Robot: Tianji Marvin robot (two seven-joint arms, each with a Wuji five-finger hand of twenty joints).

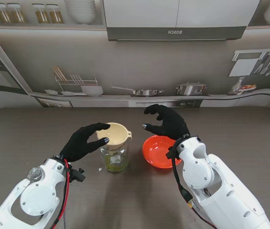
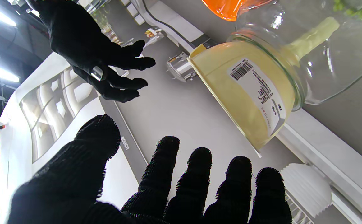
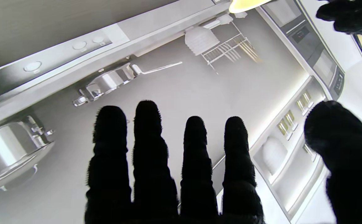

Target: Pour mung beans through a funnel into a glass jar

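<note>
A cream plastic funnel (image 1: 114, 135) is seated in the mouth of the glass jar (image 1: 114, 160), which stands on the brown table (image 1: 39, 129) near the centre, just to the left of an orange bowl (image 1: 160, 151). Green mung beans (image 1: 113, 164) are seen in the lower part of the jar; the bowl appears empty as far as the stand view shows, so the pour is judged largely or wholly done. The left hand (image 1: 82, 142) is held beside the funnel with fingers spread, thumb and fingertips near its rim, and no firm grasp is made out; in the left wrist view a gap is seen between the fingers (image 2: 199, 174) and the funnel wall. The right hand (image 1: 166, 122) is raised over the far edge of the bowl, fingers apart and curled, with nothing held. What appears left is removal of the funnel from the jar, if that is required.
</note>
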